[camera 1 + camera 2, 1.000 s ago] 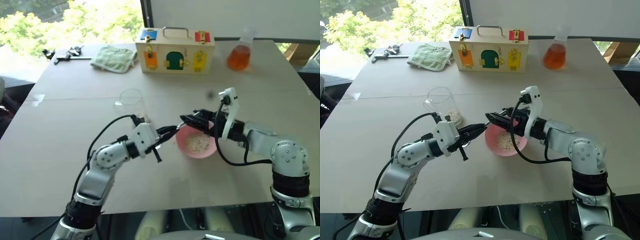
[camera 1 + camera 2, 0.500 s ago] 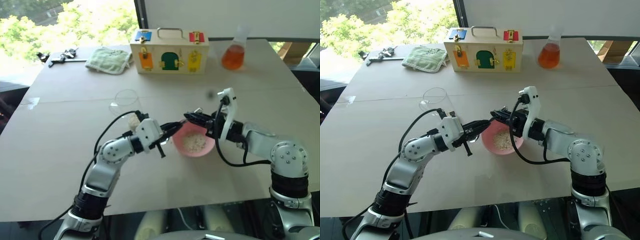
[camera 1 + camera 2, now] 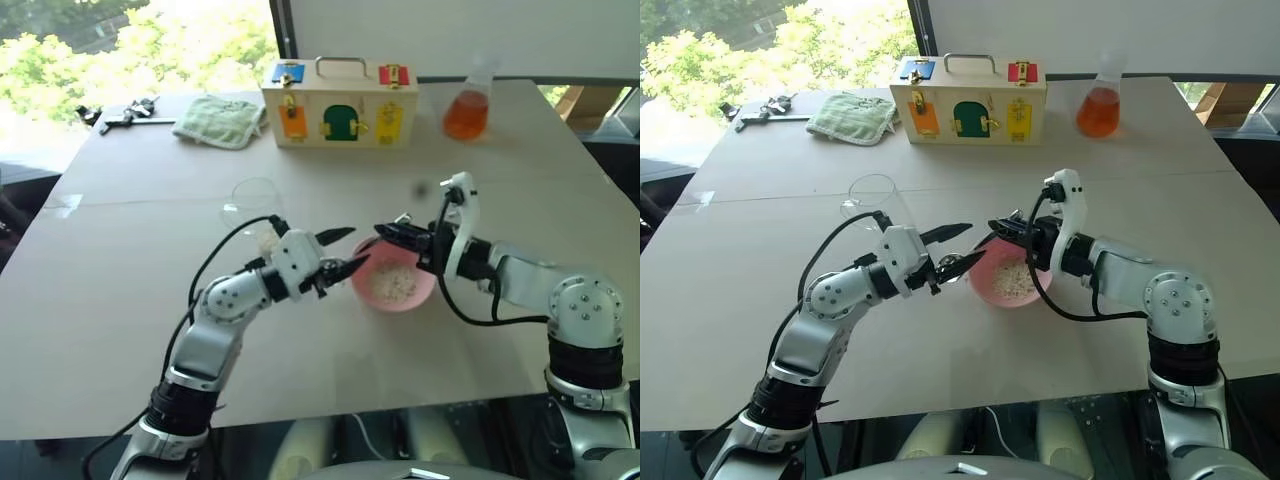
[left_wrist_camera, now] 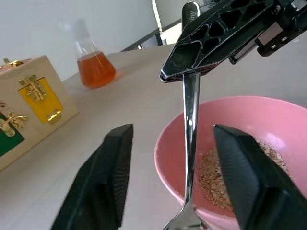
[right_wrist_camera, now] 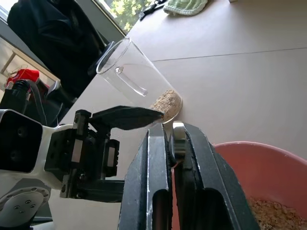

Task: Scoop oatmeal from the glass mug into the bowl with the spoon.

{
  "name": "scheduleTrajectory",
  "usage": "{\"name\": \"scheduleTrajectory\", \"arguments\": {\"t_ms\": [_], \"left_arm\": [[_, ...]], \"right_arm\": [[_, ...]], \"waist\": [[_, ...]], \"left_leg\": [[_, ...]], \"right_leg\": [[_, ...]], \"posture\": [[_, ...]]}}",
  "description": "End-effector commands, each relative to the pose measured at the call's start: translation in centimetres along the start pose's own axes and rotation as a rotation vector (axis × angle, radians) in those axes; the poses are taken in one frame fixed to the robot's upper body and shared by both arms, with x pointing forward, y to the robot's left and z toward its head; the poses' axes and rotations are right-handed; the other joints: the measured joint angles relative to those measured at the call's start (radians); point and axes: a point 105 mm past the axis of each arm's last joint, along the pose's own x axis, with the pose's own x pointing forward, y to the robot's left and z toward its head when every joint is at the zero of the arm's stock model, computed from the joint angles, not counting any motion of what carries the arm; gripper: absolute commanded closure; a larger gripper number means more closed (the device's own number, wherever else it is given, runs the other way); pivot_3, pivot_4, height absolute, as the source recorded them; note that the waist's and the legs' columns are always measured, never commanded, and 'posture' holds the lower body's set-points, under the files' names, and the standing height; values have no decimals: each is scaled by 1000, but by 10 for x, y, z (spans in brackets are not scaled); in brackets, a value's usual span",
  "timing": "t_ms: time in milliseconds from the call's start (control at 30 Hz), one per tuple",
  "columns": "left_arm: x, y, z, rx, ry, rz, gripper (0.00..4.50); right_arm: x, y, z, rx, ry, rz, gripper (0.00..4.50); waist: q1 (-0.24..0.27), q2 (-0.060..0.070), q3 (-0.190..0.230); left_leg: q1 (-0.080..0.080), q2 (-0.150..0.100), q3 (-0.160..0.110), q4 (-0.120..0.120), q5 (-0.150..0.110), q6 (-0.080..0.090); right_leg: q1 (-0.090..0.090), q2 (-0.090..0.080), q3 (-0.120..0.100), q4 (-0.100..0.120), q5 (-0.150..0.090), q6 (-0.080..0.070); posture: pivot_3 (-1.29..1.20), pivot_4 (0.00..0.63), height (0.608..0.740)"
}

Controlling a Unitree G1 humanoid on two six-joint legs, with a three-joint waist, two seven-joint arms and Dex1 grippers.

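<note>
Oatmeal point(image 3: 1012, 282) lies as a pale heap in the pink bowl point(image 3: 985, 290) at the centre of the frame, and a little more sits at the bottom of the glass mug point(image 3: 877, 205), which stands on the bench point(image 3: 760, 270) up and to the left of the bowl. Right of centre, the right pincer point(image 3: 1000, 225) is pressed together on the handle of the spoon point(image 4: 190, 120), whose scoop end hangs down at the bowl's left rim. That grip leaves the spoon slanting down and left from its top end, probably so the other arm could let go without dropping it. Left of centre, the left pincer point(image 3: 962, 248) stands spread, one finger either side of the spoon and touching nothing. In my judgement this is a handover between arms, made so the right arm can reach the mug with a fresh hold.
</note>
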Motion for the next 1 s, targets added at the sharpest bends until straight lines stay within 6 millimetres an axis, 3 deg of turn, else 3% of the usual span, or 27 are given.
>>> {"name": "scheduleTrajectory", "arguments": {"t_ms": [33,333,467,533,767,1000], "left_arm": [[-16,11,27,94,10,-4,163],[-71,44,79,-161,-15,99,163],[-100,64,85,-215,-25,247,163],[-115,77,78,-207,11,354,163],[-166,97,15,-95,238,659,163],[-166,132,-27,17,318,798,163]], "right_arm": [[-9,-3,17,-24,-43,-10,4500],[-15,-14,36,34,-103,-20,4500],[-14,-13,41,81,-127,10,4500],[-14,-12,46,102,-145,23,4500],[-13,-10,70,98,-208,26,4500],[-9,-7,94,42,-266,-1,4500]], "waist": [[0,0,0],[-2,0,0],[-2,0,0],[-2,0,0],[1,1,1],[13,1,1]], "left_leg": [[0,0,0,0,0,0],[0,1,0,0,0,0],[0,1,1,0,0,0],[0,1,1,0,0,0],[1,1,3,-1,0,0],[1,0,2,-1,0,0]], "right_leg": [[0,0,0,0,0,0],[0,1,0,0,0,0],[0,1,1,-1,0,0],[0,1,0,0,0,0],[0,1,3,-1,0,0],[0,0,1,-1,0,0]], "posture": [[0,150,740],[0,150,740],[0,150,740],[0,150,740],[0,150,740],[0,150,740]]}}
